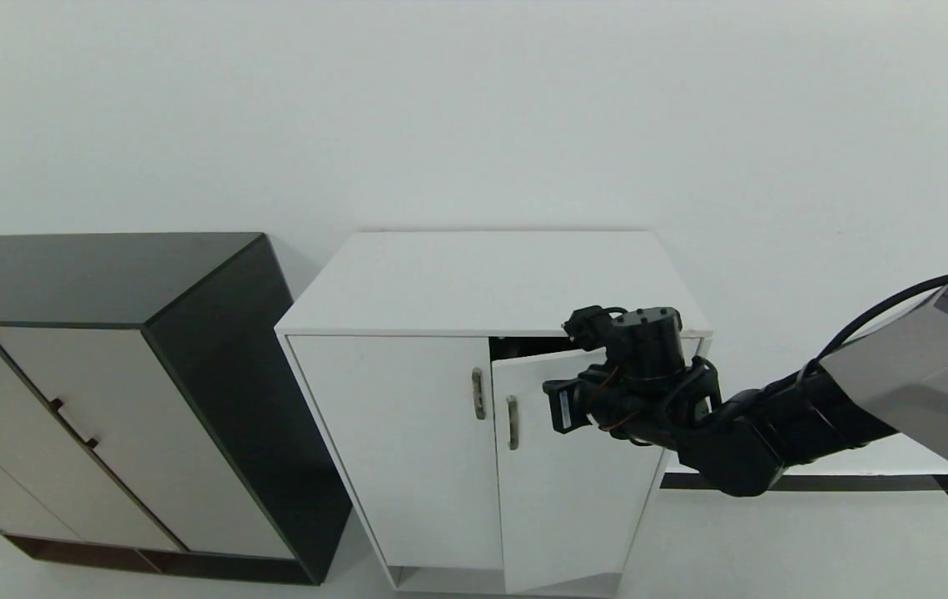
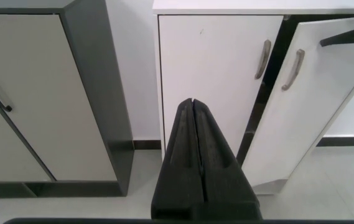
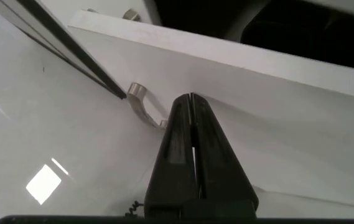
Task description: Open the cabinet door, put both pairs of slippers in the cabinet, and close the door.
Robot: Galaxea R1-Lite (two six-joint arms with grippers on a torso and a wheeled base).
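The white cabinet [image 1: 482,283] stands against the wall with two doors. Its left door [image 1: 399,449] is closed. The right door [image 1: 573,507] is ajar, with a dark gap along its top and at the handle side. Each door carries a metal handle [image 1: 513,423] near the centre line. My right gripper [image 1: 555,401] is shut, empty, in front of the right door's upper part, just beside the handle [image 3: 144,106]; whether it touches the door is unclear. Farther back and low, facing the cabinet, my left gripper [image 2: 192,102] is shut and empty.
A black cabinet [image 1: 107,283] with pale doors stands close on the white cabinet's left, a narrow gap between them. A white wall runs behind, with a dark baseboard [image 1: 815,481] at the right. Pale floor lies in front.
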